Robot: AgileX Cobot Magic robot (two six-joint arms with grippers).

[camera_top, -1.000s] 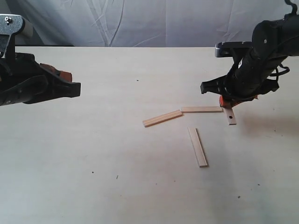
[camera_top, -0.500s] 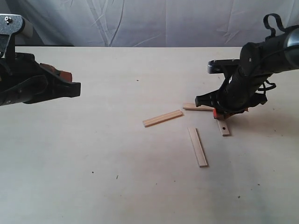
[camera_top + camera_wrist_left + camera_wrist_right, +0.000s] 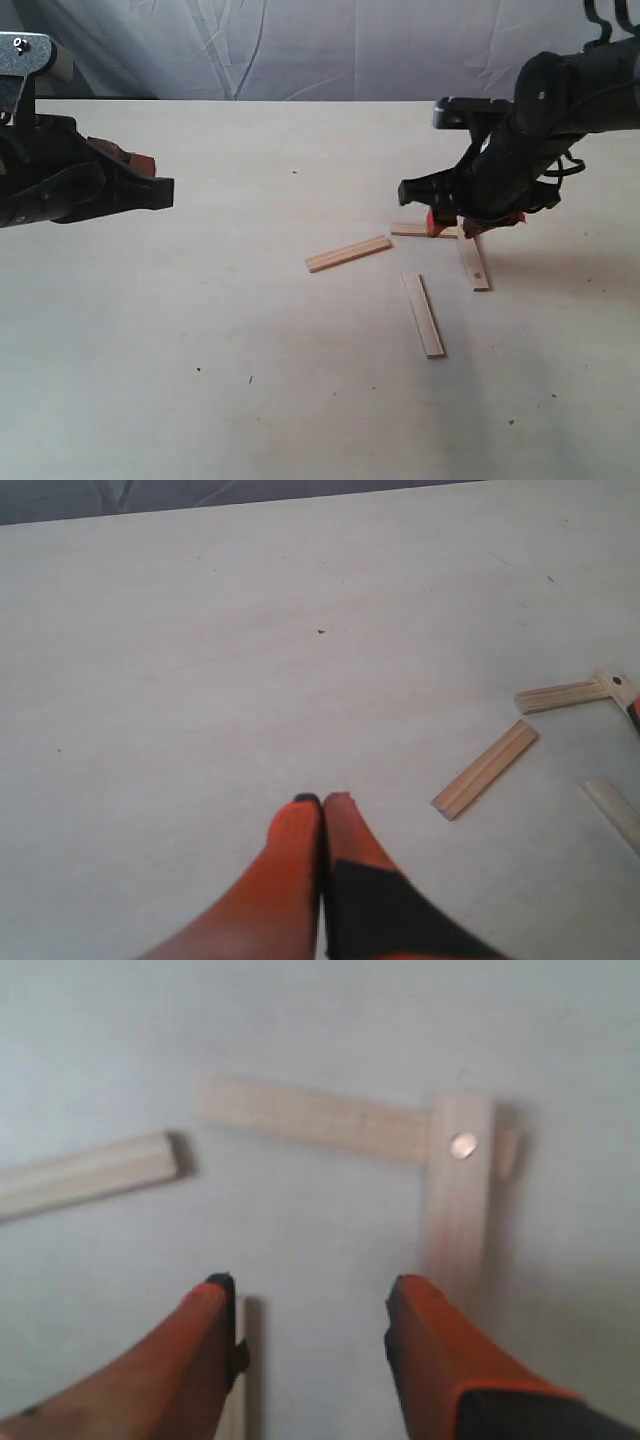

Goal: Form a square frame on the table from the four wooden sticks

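Four wooden sticks lie right of centre on the table (image 3: 200, 330). One lies slanted (image 3: 348, 253). A second (image 3: 408, 229) runs sideways, its right end hidden behind my right gripper (image 3: 452, 226). A third, with a dark dot (image 3: 475, 264), crosses that stick's end (image 3: 458, 1190), making a corner with it (image 3: 320, 1120). The fourth (image 3: 423, 315) lies nearer the front. My right gripper (image 3: 308, 1290) hovers open just inside that corner, holding nothing. Far to the left, my left gripper (image 3: 160, 190) is shut and empty (image 3: 322, 802).
A pale grey cloth backdrop (image 3: 300, 45) hangs behind the table's far edge. Tiny dark specks (image 3: 294, 172) dot the surface. In the left wrist view the slanted stick (image 3: 487, 768) lies off to one side of the fingers.
My right gripper has shifted left. The dotted stick has moved left with it and now lies free, its end across the sideways stick. The left arm has not moved.
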